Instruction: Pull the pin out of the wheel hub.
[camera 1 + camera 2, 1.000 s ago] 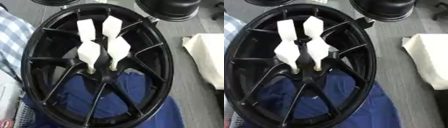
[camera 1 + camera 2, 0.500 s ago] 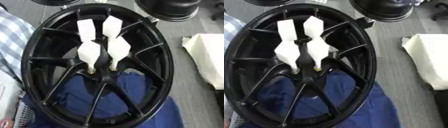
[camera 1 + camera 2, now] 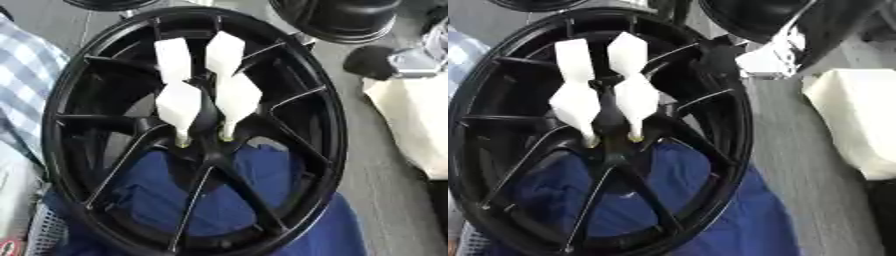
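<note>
Four white pins [image 3: 179, 102] in wheel hub [image 3: 206, 137]; right hand [image 3: 776, 55] blurred, upper right.

Black wheel hub [image 3: 79, 125], white pins [image 3: 179, 102], blue cloth [image 3: 219, 210].

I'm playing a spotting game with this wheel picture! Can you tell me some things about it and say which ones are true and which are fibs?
1. The wheel is black. True.
2. Four white pins stick out around the hub. True.
3. The cloth seen through the spokes is red. False: the cloth is blue.
4. A hand is holding one of the pins. False: nothing touches any pin. Only a blurred dark and silver shape shows at the upper right, apart from them.
5. A pale white thing lies to the right of the wheel. True.
</note>
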`<state>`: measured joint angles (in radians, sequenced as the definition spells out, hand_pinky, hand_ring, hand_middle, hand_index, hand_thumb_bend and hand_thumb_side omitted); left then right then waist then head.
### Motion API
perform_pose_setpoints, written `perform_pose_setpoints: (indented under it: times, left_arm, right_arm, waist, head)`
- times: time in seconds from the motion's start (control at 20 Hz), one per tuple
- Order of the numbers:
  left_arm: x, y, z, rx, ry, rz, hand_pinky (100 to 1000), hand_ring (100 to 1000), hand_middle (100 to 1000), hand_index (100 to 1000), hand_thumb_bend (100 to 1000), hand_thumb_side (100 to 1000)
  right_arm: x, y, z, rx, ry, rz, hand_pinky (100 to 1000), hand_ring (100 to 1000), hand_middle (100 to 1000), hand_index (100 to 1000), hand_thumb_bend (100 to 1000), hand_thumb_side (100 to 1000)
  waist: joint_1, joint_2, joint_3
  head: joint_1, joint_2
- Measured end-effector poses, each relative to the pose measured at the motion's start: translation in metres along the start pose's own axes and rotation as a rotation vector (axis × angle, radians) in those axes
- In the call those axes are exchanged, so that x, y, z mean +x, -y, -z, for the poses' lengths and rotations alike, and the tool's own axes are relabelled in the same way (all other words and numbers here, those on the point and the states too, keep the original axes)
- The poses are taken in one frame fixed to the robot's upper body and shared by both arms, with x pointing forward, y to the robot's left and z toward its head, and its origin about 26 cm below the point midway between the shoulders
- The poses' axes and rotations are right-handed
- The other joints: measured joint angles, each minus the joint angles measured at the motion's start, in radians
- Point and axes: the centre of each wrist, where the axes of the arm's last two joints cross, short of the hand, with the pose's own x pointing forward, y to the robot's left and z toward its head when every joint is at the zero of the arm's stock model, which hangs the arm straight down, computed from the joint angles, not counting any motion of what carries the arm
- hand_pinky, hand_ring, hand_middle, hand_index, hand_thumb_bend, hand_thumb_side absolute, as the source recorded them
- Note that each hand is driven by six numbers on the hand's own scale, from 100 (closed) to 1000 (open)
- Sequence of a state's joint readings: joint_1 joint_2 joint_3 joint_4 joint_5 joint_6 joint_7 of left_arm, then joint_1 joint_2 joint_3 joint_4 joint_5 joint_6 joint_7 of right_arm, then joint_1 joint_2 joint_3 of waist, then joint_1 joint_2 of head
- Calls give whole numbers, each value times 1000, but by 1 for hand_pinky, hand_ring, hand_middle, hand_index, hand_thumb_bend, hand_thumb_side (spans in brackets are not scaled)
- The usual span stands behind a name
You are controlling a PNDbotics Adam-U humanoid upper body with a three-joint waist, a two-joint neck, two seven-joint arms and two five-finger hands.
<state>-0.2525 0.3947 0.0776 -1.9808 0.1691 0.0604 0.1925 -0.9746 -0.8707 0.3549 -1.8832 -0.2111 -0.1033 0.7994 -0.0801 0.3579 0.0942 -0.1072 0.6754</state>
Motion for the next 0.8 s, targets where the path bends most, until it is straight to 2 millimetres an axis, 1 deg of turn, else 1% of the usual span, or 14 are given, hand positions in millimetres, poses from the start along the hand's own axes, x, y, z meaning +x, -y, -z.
perform_pose_setpoints:
  times: [0.15, 0.55, 0.8]
  left_arm:
    - [1, 0, 1, -1, 2, -2, 857, 801, 683, 721, 274, 616]
    - [1, 1, 2, -5, 3, -6, 857, 802, 683, 721, 275, 615]
    - [1, 1, 2, -6, 2, -7, 858, 804, 684, 721, 276, 615]
  right_arm:
    - [-3, -5, 7, 36, 0, 1, 832, 733, 734, 841, 286, 395]
    - [-10, -14, 20, 75, -17, 1, 841, 770, 740, 844, 280, 375]
    - [-14, -15, 25, 73, -26, 3, 853, 808, 770, 852, 274, 371]
  waist:
    - [-5, 2, 3]
    - [-7, 5, 5]
    - [-9, 5, 7]
  head:
    - [-3, 0]
    - [-8, 0]
    - [-9, 0]
